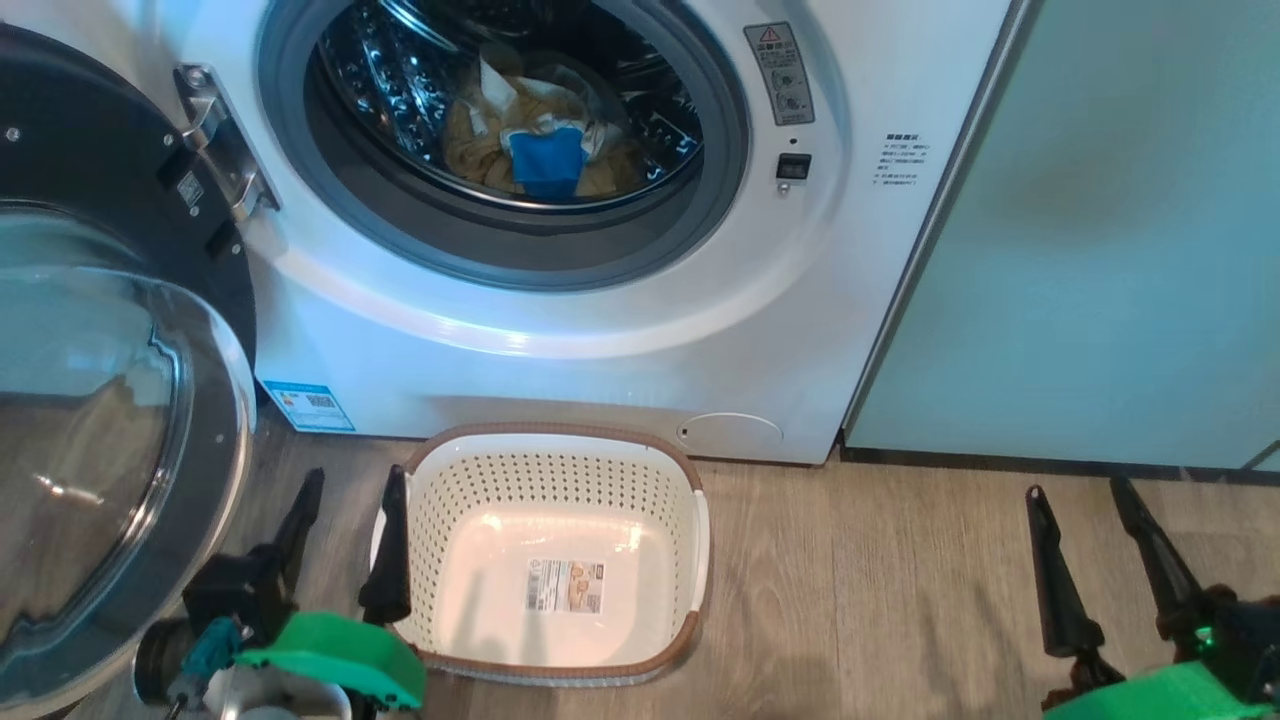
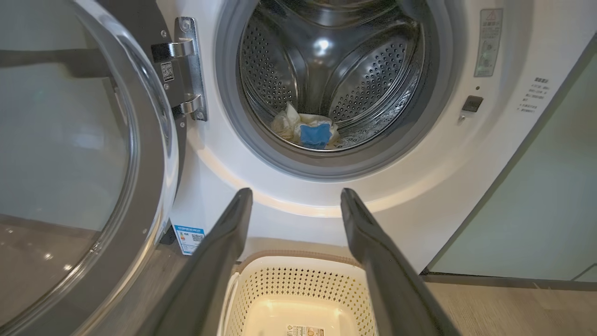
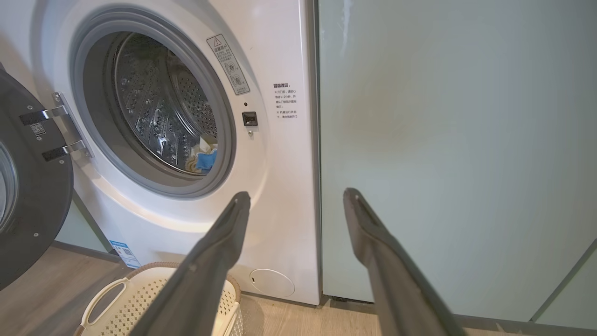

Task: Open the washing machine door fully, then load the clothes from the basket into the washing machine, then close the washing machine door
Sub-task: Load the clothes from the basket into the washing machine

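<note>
**Clearances.** The washing machine door (image 1: 100, 400) stands swung out to the left on its metal hinge (image 1: 215, 130). Its lower edge reaches close to the left hand (image 1: 355, 475). The round opening of the washing machine (image 1: 600, 340) is unobstructed, ringed by the grey gasket (image 1: 720, 200). The basket (image 1: 550, 431) sits on the wood floor (image 1: 880, 580), its far rim just beside the machine's front. To the right of the basket, bare floor runs to the right hand (image 1: 1075, 487). A pale green cabinet panel (image 1: 1100, 250) adjoins the machine's right edge.

**Hands.** Both hands have their fingers spread wide and hold nothing. In the head view, the left hand's inner finger overlaps the basket's left rim; contact cannot be determined. The right hand is well apart from the basket.

**Appearance.** The clothes (image 1: 545, 140) lie heaped at the bottom of the steel perforated drum (image 1: 400, 80). They are pale yellow fabric with a blue piece (image 1: 548, 160) at the front. The basket is cream, perforated and brown-rimmed, and its bare bottom carries a label (image 1: 565, 585).

**Count.**
- Door: one.
- Machine: one.
- Basket: one.
- Hands: two.
- Blue piece: one.
- Pale pieces: they cannot be counted separately.
</note>
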Motion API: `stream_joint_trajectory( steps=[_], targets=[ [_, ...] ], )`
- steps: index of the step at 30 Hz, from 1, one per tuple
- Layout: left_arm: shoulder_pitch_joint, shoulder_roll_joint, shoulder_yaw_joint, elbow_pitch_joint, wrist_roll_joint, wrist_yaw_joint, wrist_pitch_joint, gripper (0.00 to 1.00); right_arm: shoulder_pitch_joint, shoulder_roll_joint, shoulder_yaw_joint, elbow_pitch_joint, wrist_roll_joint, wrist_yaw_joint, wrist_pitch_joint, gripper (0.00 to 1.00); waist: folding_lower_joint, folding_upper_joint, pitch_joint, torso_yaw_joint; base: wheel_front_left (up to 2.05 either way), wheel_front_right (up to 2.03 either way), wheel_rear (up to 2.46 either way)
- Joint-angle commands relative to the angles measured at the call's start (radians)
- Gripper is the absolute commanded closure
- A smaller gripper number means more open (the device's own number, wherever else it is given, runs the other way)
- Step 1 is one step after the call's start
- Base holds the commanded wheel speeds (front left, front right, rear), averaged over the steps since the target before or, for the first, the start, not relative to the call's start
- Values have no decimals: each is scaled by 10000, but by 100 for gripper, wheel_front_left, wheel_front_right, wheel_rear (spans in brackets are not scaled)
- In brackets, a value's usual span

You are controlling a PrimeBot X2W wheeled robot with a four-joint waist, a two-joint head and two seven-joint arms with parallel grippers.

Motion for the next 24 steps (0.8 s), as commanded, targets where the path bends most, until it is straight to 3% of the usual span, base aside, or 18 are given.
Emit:
stream_joint_trajectory(
  steps=[1,9,24],
  targets=[
    [-203,64,533,-278,128,-81,-62,0,-30,-25,179,-359,-92,-29,-67,0,1,-1,-89,3,0,0,0],
    [-65,-93,563,-228,193,-410,-62,0,121,-5,200,-360,-125,-29,-67,0,1,-1,-341,11,0,0,0],
    [-39,-209,690,-141,379,-550,-62,0,139,33,250,-343,-92,-29,-67,0,1,-1,-398,-49,0,0,0]
  ],
)
